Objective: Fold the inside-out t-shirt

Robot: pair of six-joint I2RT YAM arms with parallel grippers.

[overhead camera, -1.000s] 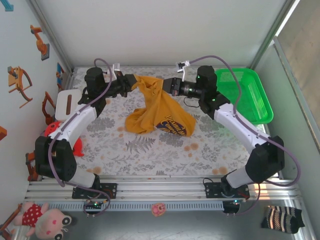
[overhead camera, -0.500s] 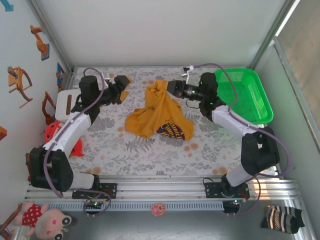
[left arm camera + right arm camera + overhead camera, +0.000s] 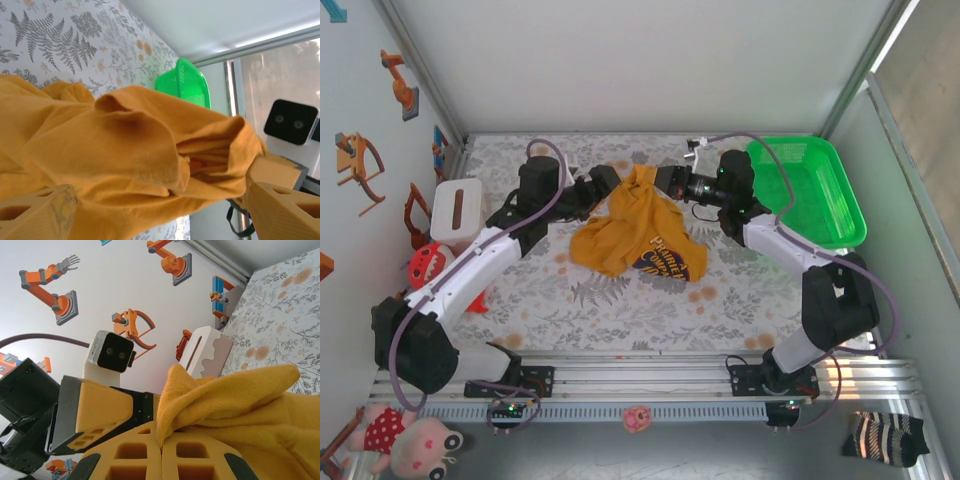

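Note:
The inside-out t-shirt (image 3: 630, 225) is a mustard heap in the middle of the table, its dark lettering (image 3: 665, 255) showing at the lower right. My right gripper (image 3: 665, 180) is shut on the heap's top fold and holds it raised; the right wrist view shows the cloth (image 3: 235, 400) pinched between the closed fingers (image 3: 125, 455). On the shirt's upper left, my left gripper (image 3: 605, 187) is open. In the left wrist view its fingers (image 3: 35, 215) stand wide on either side of the bunched cloth (image 3: 115, 145).
A green basket (image 3: 810, 190) stands at the back right, also in the left wrist view as the green basket (image 3: 186, 82). A white box (image 3: 458, 210) and a red toy (image 3: 425, 262) sit at the left edge. Side walls close in the table.
The left gripper let go of the shirt, drew back to the left, then came back to the cloth with its jaws open. The right gripper kept its grip and the shirt sagged.

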